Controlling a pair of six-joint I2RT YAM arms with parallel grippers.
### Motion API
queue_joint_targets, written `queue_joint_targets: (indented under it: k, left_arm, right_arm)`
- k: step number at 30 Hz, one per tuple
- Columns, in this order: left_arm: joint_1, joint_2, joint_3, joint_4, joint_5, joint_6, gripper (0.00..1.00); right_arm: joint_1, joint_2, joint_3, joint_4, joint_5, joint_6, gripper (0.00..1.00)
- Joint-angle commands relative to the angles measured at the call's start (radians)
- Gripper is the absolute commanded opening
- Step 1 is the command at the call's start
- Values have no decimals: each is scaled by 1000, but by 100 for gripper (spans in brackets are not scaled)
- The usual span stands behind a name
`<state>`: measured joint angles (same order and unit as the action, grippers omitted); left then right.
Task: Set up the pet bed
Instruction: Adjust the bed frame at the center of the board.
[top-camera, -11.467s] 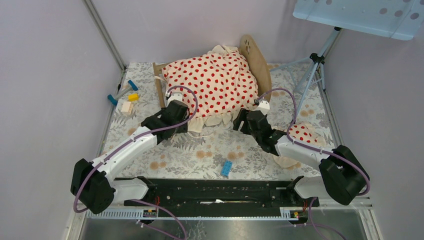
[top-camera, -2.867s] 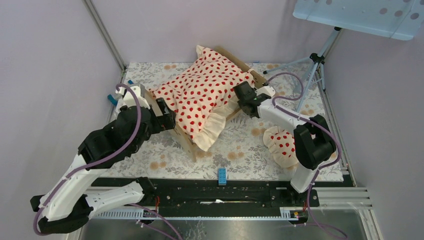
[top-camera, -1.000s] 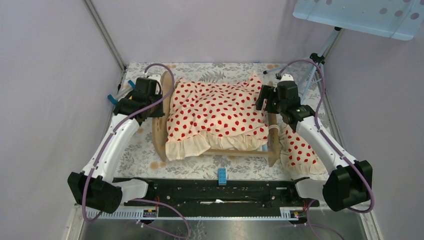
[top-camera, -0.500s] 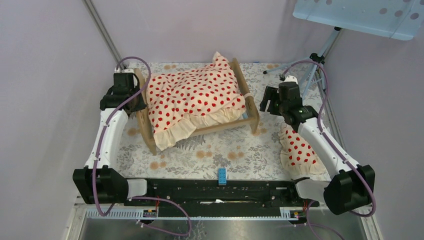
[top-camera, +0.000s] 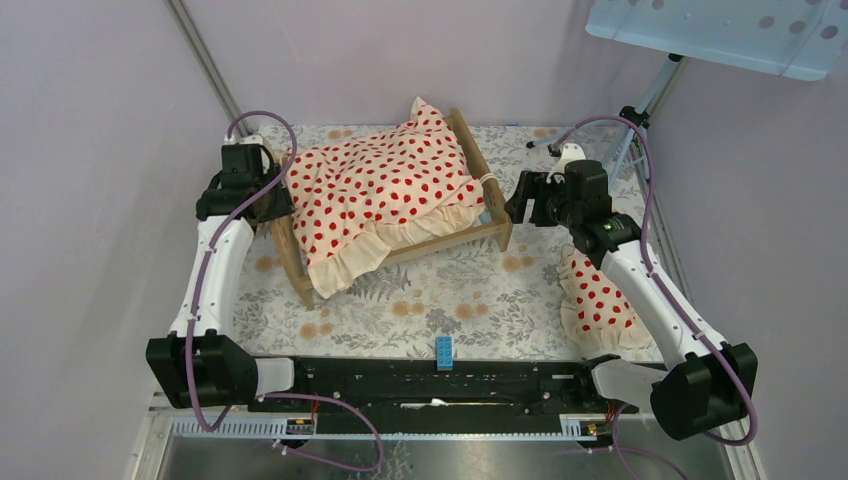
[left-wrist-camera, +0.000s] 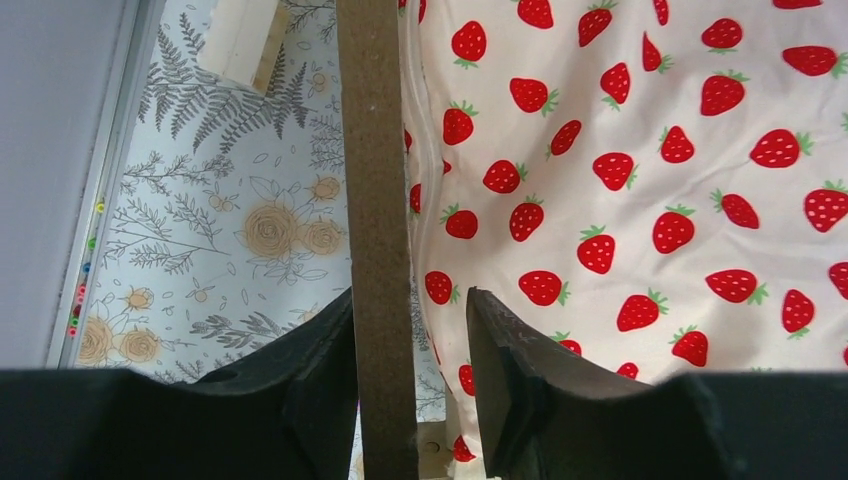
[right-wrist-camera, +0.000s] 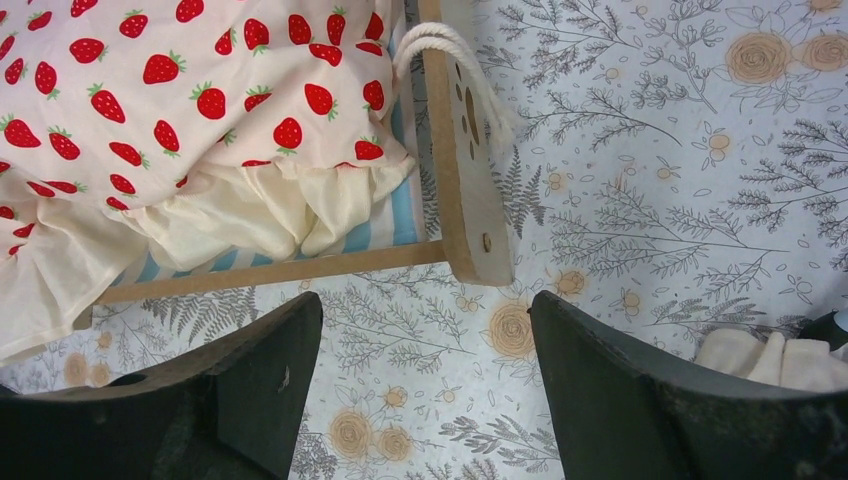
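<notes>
The left fingers (left-wrist-camera: 510, 380) straddle the pet bed (top-camera: 498, 222) at its left end board (left-wrist-camera: 378, 250), slack, one side clear of the wood. The right fingers (right-wrist-camera: 600, 400) gape wide and empty just beside the other end, seemingly flanking the frame to square it. The bed stands upright toward the back of the surface (top-camera: 480, 300), askew — light wood, striped mattress (right-wrist-camera: 380, 225) under a strawberry-print blanket (top-camera: 380, 190).

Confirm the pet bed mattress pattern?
Blue-and-white stripes on the mattress, peeking from under the blanket; clearest in the right wrist view.
</notes>
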<state>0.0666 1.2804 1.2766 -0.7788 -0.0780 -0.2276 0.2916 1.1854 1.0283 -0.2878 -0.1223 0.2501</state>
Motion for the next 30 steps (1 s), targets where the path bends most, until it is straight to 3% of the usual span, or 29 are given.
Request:
queue_joint_targets:
  k: [1, 3, 5, 6, 11, 21, 27, 28, 30]
  left_arm:
    - [-2, 13, -23, -5, -71, 13, 44]
    - [-3, 2, -56, 13, -68, 12, 32]
    - [-2, -6, -64, 27, -8, 31, 1]
    - [-3, -10, -63, 31, 35, 40, 0]
    - [-45, -17, -49, 57, 236, 93, 0]
    - [-132, -7, -38, 99, 330, 124, 0]
    - [-143, 21, -38, 121, 273, 127, 0]
    - [-143, 26, -39, 130, 251, 120, 3]
    - [-143, 41, -35, 144, 217, 102, 22]
  right_arm:
    - [-3, -23, 18, 14, -8, -7, 83]
    - [-3, -26, 6, 18, -14, 0, 84]
    - [-3, -24, -2, 19, -16, 2, 84]
    - [-3, -25, -4, 18, -16, 3, 84]
    - [-3, -31, -18, 31, -33, 6, 84]
    - [-4, -68, -93, 38, -162, -2, 82]
    - [-3, -120, -117, 8, -143, 3, 81]
    - [-3, -126, -117, 1, -135, 2, 81]
    - [-3, -137, -106, -30, -110, 7, 81]
